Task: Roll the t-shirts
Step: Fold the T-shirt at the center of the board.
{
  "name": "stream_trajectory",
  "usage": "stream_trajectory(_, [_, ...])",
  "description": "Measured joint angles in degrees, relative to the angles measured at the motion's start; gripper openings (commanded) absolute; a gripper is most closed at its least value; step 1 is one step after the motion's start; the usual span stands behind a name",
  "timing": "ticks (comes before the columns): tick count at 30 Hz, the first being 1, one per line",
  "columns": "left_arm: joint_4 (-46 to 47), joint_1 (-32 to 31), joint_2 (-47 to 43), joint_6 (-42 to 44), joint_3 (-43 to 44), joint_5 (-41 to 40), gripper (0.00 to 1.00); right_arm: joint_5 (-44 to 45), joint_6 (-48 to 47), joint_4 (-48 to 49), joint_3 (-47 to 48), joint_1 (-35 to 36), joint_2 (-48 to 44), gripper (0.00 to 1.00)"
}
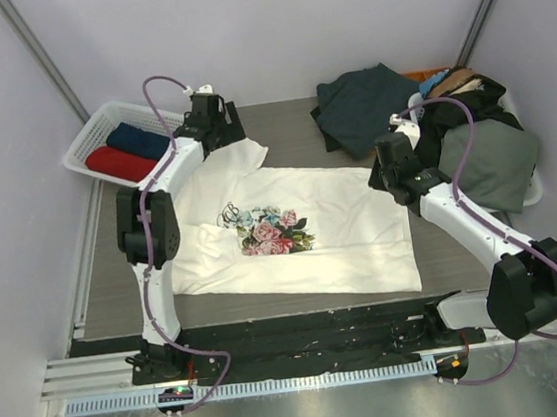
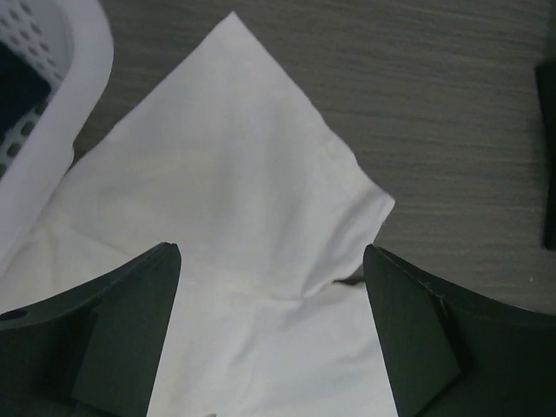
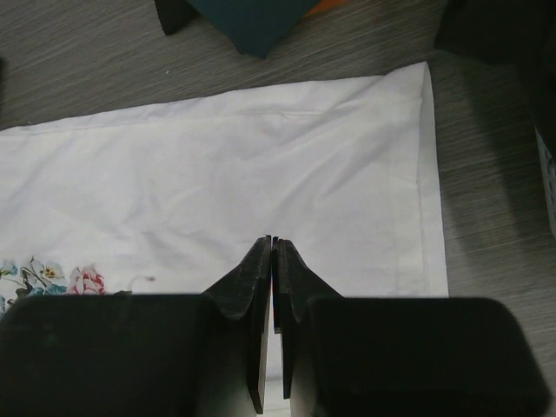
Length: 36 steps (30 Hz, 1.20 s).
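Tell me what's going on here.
A cream floral t-shirt lies spread flat on the table. The left gripper hovers open over its sleeve, beside the white basket holding a red shirt and a navy shirt. The right gripper, jaws together, is over the hem end. Rolling has not started.

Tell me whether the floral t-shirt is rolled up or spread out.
Spread out. The floral t-shirt lies flat on the table, print up, sleeve and hem unrolled.
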Motion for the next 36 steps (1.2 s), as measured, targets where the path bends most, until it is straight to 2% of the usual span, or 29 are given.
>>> stream_trajectory(3, [-2.12,0.00,8.13,2.73,11.34,-1.53,0.91,-1.09,-0.37,1.66,-1.01,0.00,-0.79,0.13])
stream_trajectory(8, [-4.15,0.00,16.20,6.82,21.99,-3.85,0.93,-2.32,-0.57,3.23,-2.86,0.00,-1.73,0.13])
stream_trajectory(12, [-4.33,0.00,21.90,8.98,28.79,-4.87,0.99,-3.17,-0.59,3.85,-3.23,0.00,-1.73,0.13])
stream_trajectory(17, [-6.56,0.31,32.35,9.29,42.77,-4.55,0.96,-3.61,-0.61,4.33,-3.26,-0.02,-1.75,0.13])
stream_trajectory(19, [-7.08,0.48,34.86,8.57,45.31,-3.87,0.92,-3.63,-0.61,4.57,-3.26,0.00,-1.77,0.13])
stream_trajectory(26, [-10.10,1.29,37.33,5.90,45.64,-2.54,0.90,-3.61,-0.61,4.81,-3.30,-0.20,-2.19,0.13])
stream_trajectory(28, [-11.26,1.27,37.33,5.35,46.05,-2.64,0.84,-3.58,-0.59,4.81,-3.32,-0.39,-2.27,0.15])
stream_trajectory(32, [-12.44,1.33,37.33,5.20,46.16,-3.15,0.58,-3.45,-0.57,4.85,-3.45,-0.72,-2.64,0.18])
stream_trajectory(34, [-12.74,1.46,37.33,5.33,46.16,-3.23,0.56,-3.15,-0.55,4.85,-3.52,-0.81,-2.73,0.18])
stream_trajectory(36, [-12.59,1.53,37.33,5.33,45.88,-3.04,0.51,-2.80,-0.37,4.83,-3.52,-1.09,-2.64,0.18])
